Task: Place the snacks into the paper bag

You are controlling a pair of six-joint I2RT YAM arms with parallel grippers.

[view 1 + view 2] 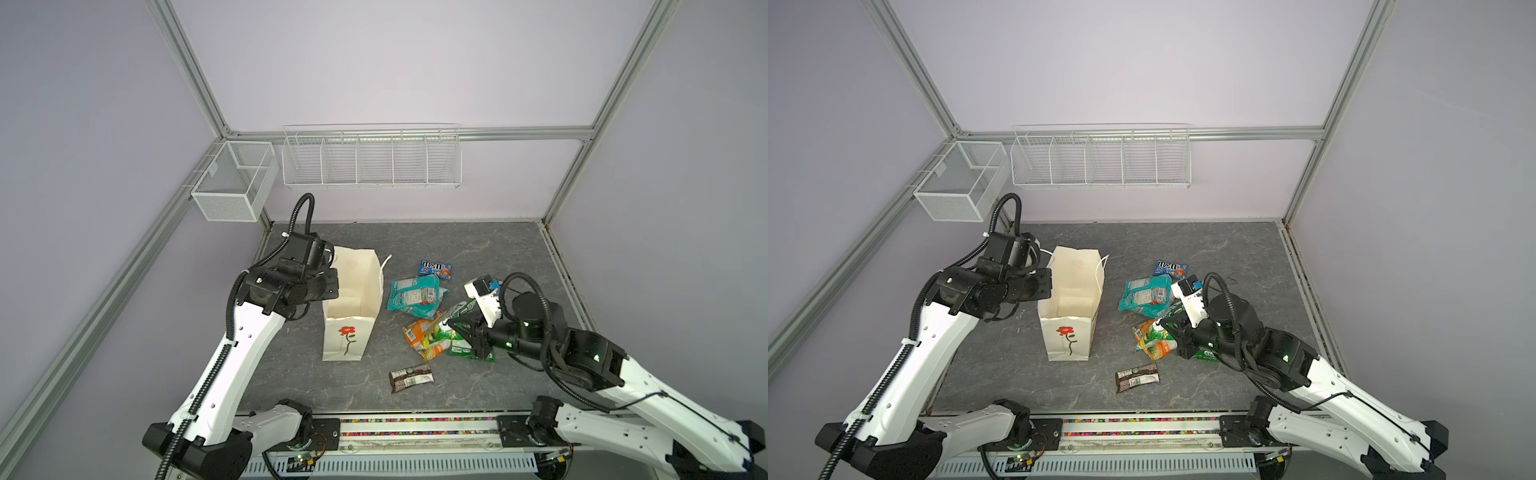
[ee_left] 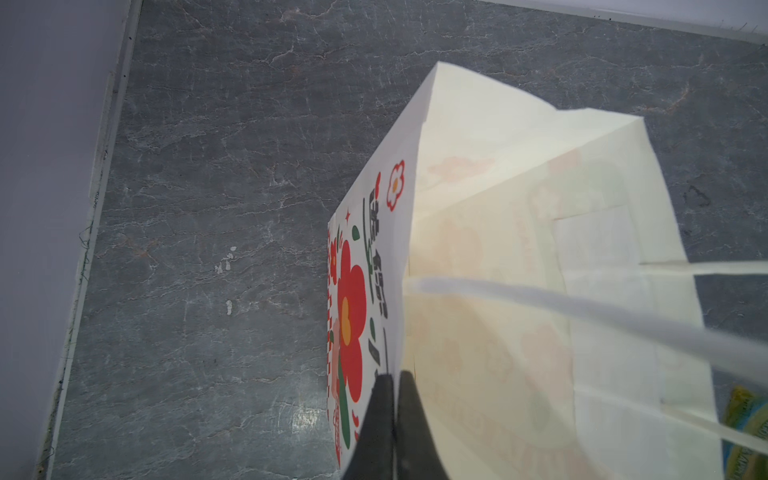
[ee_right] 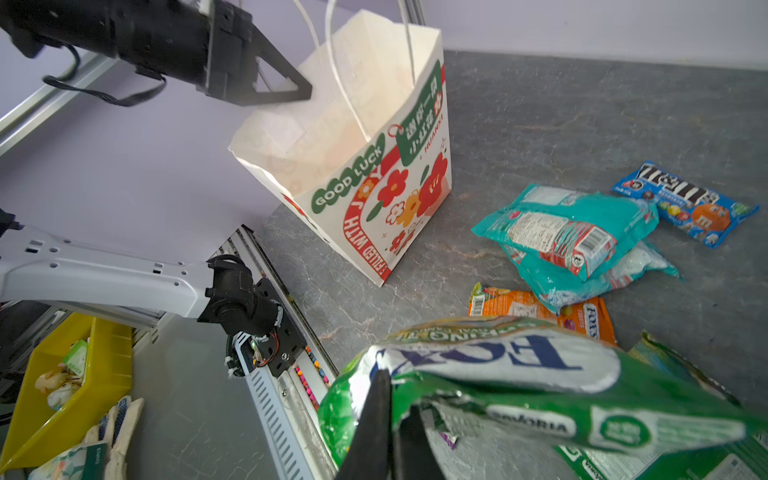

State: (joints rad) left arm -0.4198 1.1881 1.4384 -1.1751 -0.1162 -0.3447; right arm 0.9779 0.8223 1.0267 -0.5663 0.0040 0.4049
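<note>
The white paper bag (image 1: pixel 349 332) stands open at the table's left middle, its red flower facing the front. My left gripper (image 1: pixel 332 283) is shut on the bag's left rim, one finger inside and one outside (image 2: pixel 395 384). To the right, my right gripper (image 1: pixel 452 327) is shut on an edge of the yellow-green FOX'S bag (image 3: pixel 498 357), which is tilted up above the pile. Round it lie the orange bag (image 1: pixel 417 331), the teal bag (image 1: pixel 415 296), the blue M&M's pack (image 1: pixel 435 269) and the green bag (image 1: pixel 473 354). The dark-brown bar (image 1: pixel 411 377) lies alone near the front.
Two white wire baskets (image 1: pixel 372 158) (image 1: pixel 235 180) hang on the back and left walls. A rail (image 1: pixel 415 424) runs along the table's front edge. A yellow bin (image 3: pixel 62 374) sits below the table's front left. One cord handle (image 2: pixel 582 307) crosses the bag's mouth.
</note>
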